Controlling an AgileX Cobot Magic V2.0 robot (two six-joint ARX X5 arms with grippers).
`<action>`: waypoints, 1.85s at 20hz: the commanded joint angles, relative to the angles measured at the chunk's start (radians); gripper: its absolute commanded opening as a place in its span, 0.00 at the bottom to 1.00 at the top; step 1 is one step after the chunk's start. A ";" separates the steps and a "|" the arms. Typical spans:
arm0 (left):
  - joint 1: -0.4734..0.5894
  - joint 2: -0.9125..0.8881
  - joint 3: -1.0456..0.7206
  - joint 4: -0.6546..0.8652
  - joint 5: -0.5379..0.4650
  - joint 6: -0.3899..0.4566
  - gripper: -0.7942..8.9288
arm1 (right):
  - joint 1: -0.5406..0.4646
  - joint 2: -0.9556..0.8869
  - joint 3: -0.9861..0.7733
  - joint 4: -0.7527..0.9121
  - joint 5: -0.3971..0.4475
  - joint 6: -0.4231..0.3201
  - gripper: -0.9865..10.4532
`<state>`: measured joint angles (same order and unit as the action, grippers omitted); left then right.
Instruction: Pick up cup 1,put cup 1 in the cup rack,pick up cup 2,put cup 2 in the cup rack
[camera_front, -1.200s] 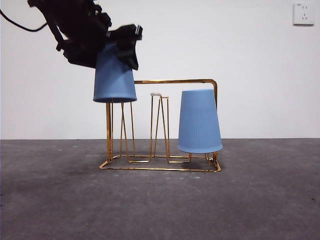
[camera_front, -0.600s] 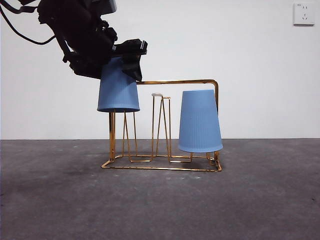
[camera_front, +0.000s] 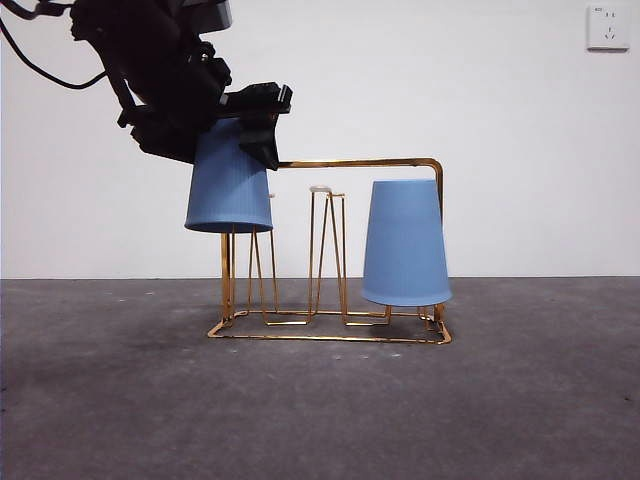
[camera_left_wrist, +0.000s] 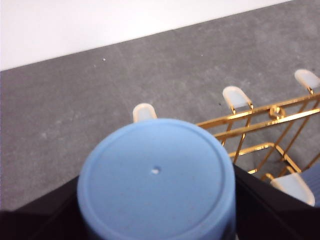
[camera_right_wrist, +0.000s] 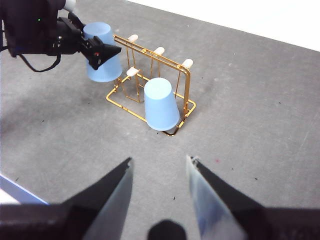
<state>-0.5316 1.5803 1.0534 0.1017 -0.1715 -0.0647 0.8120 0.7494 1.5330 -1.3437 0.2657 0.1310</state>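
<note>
**Blue cup held over gold rack as second cup sits in place**

Grey counter (camera_front: 520, 400) carries the gold wire cup rack (camera_front: 360, 162), whose arched handle frame spans its whole length in the front view, with upright prongs tipped in pale caps standing inside its base. Of the two arms, the left one enters the front view from the upper left, big and dark; its left end effector (camera_front: 235, 120) is clamped on the closed top end of an upside-down blue cup (camera_front: 229, 185), jaws pressed against the cup's sides. That held cup hangs over the rack's left end, rim downward, slightly tilted, with the tops of the prongs just reaching into its open mouth; the left wrist view shows its flat base with a small hole in the middle. A second blue cup (camera_front: 405, 245) sits inverted over a prong at the rack's right end, beside the handle frame, its rim clear of the counter. The right end effector (camera_right_wrist: 159, 172) hovers well apart from the rack with its jaws spread and nothing between them. A white wall socket (camera_front: 607, 27) is at upper right.
</note>
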 joint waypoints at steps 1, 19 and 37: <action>-0.011 -0.004 -0.018 -0.027 0.014 -0.022 0.08 | 0.000 -0.001 -0.006 0.005 0.004 -0.003 0.25; -0.024 0.063 -0.018 -0.077 0.014 -0.022 0.08 | 0.000 -0.001 -0.006 0.011 0.004 -0.002 0.25; -0.018 0.153 -0.018 -0.193 0.050 -0.062 0.64 | 0.000 -0.001 -0.006 0.010 0.004 -0.003 0.25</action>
<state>-0.5507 1.7138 1.0523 -0.0875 -0.1272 -0.1169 0.8120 0.7494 1.5330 -1.3396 0.2657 0.1310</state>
